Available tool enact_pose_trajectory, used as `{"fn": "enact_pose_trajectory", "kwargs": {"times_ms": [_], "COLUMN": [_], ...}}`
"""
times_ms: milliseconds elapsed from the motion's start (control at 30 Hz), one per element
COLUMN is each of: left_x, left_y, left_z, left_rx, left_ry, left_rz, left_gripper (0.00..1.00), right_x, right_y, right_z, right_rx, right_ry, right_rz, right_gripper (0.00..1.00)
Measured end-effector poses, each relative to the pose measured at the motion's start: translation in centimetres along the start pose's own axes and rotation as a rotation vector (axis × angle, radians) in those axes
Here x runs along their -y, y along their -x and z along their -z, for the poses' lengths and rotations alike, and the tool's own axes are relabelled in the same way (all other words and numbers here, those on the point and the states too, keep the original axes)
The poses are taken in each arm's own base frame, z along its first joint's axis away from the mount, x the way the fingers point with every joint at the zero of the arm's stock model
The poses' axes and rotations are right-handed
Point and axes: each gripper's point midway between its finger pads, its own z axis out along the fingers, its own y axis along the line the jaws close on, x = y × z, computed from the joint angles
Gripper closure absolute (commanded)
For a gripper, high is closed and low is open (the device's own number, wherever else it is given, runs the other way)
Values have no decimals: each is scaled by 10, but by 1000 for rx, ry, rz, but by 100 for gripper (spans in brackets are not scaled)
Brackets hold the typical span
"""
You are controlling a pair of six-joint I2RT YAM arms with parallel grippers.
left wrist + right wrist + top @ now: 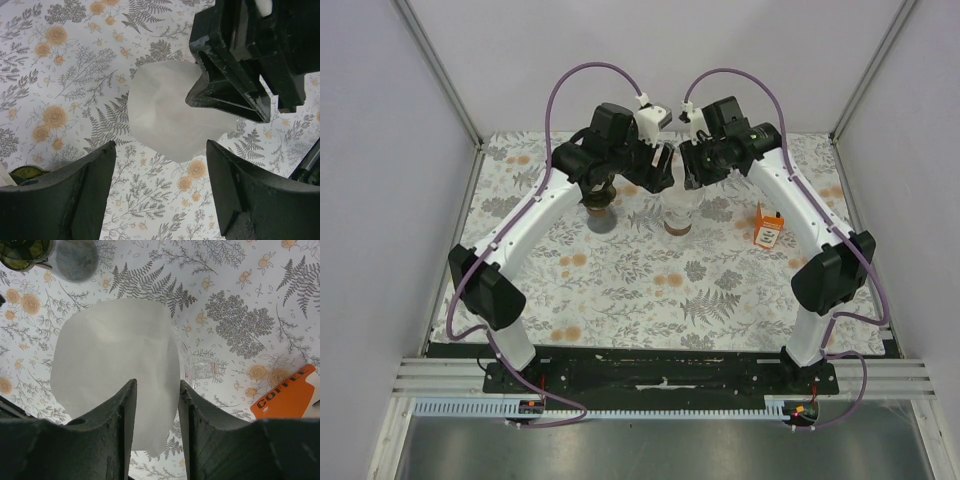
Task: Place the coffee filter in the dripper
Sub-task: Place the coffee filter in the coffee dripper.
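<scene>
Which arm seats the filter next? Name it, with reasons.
Right. Its gripper straddles the coffee filter above the dripper; the left gripper hangs open off to one side.

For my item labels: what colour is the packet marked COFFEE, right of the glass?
The packet is orange with black lettering; the right wrist view shows it best.

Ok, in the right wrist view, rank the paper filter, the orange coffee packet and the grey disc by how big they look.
1. Paper filter: clearly the largest.
2-3. Orange coffee packet and grey disc: they look about alike, and the frame edge cuts both off, so I won't rank them.
</scene>
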Motion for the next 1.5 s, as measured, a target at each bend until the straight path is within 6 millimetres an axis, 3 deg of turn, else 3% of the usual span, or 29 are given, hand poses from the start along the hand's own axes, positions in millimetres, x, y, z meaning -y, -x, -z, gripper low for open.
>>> {"fn": "enact_pose_trajectory", "kwargs": {"times_ms": [167, 267, 433, 467, 700, 867, 1000, 1233, 1500], "left_x": [-4, -12, -31, -34, -41, -36, -32, -27, -23], "left_y": [-4, -4, -2, -2, -18, -28, -35, -35, -58], "left_z": [-3, -1, 6, 8, 20, 11, 7, -5, -34], "left_rx": [-11, -8, 3, 8, 11, 2, -9, -7, -77], "left_ry": [0, 11, 40, 46, 58, 29, 7, -32, -66], "left_rz": [9, 17, 39, 44, 107, 166, 200, 239, 282], "left_gripper": [21, 20, 20, 20, 21, 22, 23, 23, 31], "right_x": [2, 4, 2, 0, -20, -20, -18, -18, -22], "right_y": [9, 27, 51, 52, 24, -9, -25, -31, -31], "right_z": [8, 21, 36, 37, 6, -35, -56, -65, -66], "right_rx": [26, 81, 174, 176, 68, -65, -130, -153, -151], "right_ry": [-12, -33, -54, -48, 17, 19, 4, -22, -27], "right_rz": [38, 69, 125, 133, 149, 149, 154, 169, 176], "right_gripper": [50, 54, 96, 100, 100, 100, 100, 100, 100]}}
